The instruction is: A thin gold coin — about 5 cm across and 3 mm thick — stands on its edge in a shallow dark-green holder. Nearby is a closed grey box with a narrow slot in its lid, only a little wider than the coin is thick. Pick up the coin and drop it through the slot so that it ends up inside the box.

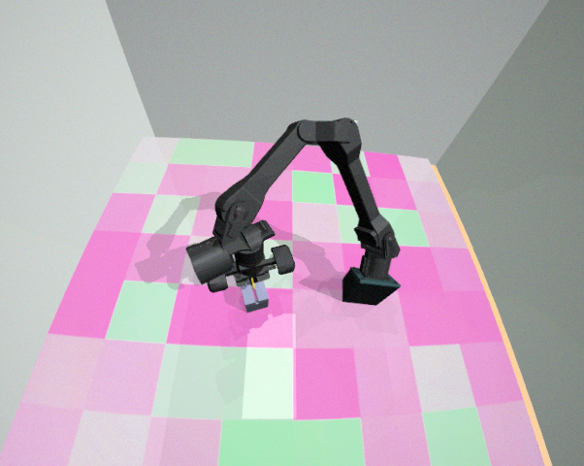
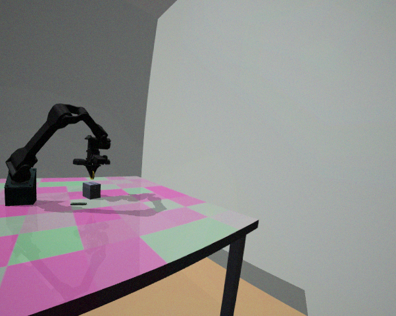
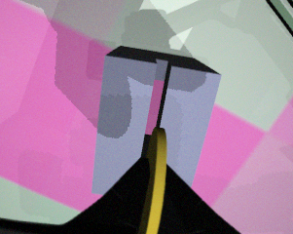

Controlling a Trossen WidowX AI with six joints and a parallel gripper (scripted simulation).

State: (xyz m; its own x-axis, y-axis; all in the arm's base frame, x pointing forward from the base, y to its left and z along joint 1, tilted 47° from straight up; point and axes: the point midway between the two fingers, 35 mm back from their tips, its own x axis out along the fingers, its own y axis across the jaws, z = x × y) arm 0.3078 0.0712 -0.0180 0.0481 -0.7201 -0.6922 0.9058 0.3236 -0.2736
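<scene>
Under gripper (image 3: 153, 195) — coin (image 3: 156, 171) half-hidden

I see the gold coin (image 3: 155, 182) held edge-on above the grey box (image 3: 122, 122), nearly in line with the narrow slot (image 3: 163, 95) in its lid. The flat dark-green holder (image 2: 78, 203) lies apart on the table.

Bright even light, soft overlapping shadows, slight blur.
</scene>
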